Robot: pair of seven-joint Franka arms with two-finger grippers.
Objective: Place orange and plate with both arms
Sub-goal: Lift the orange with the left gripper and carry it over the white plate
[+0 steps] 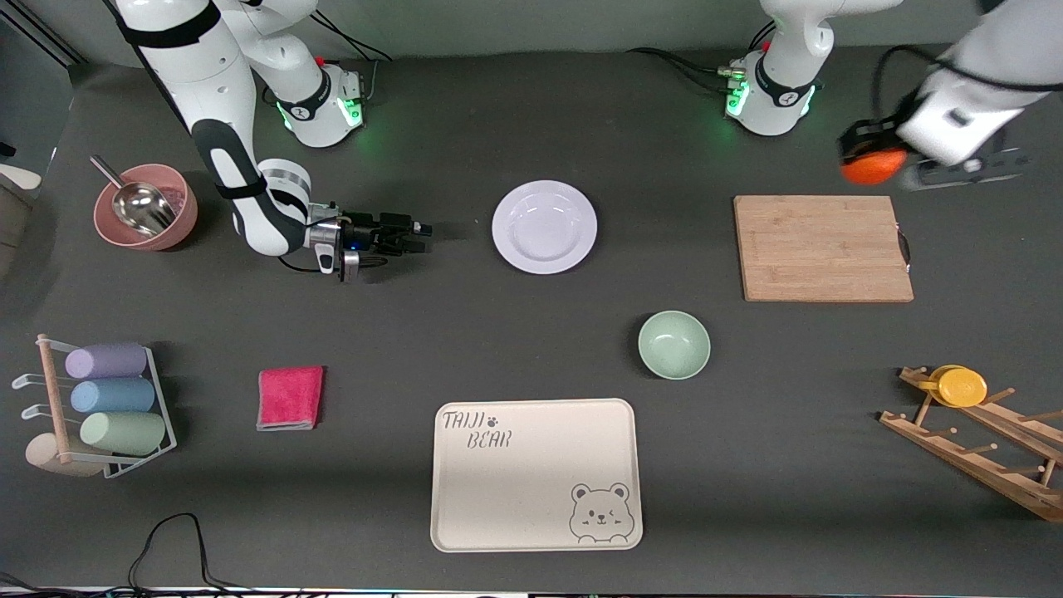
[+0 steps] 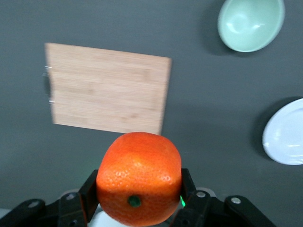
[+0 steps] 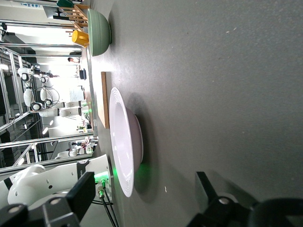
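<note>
My left gripper (image 1: 869, 163) is shut on the orange (image 1: 874, 167), a small bright fruit held in the air just off the wooden cutting board's (image 1: 822, 247) corner at the left arm's end. In the left wrist view the orange (image 2: 139, 177) sits squeezed between both black fingers (image 2: 90, 194), stem end toward the camera. The pale plate (image 1: 544, 226) lies flat mid-table. My right gripper (image 1: 418, 232) is low over the table beside the plate, open and pointing at its rim. The right wrist view shows the plate (image 3: 124, 146) edge-on ahead of the spread fingers (image 3: 83, 194), which do not touch it.
A mint-green bowl (image 1: 673, 344) and a beige bear tray (image 1: 536, 473) lie nearer the front camera than the plate. A pink bowl with a scoop (image 1: 145, 206), a red cloth (image 1: 290, 397) and a cup rack (image 1: 108, 407) sit at the right arm's end. A wooden rack with a yellow mug (image 1: 963, 386) stands at the left arm's end.
</note>
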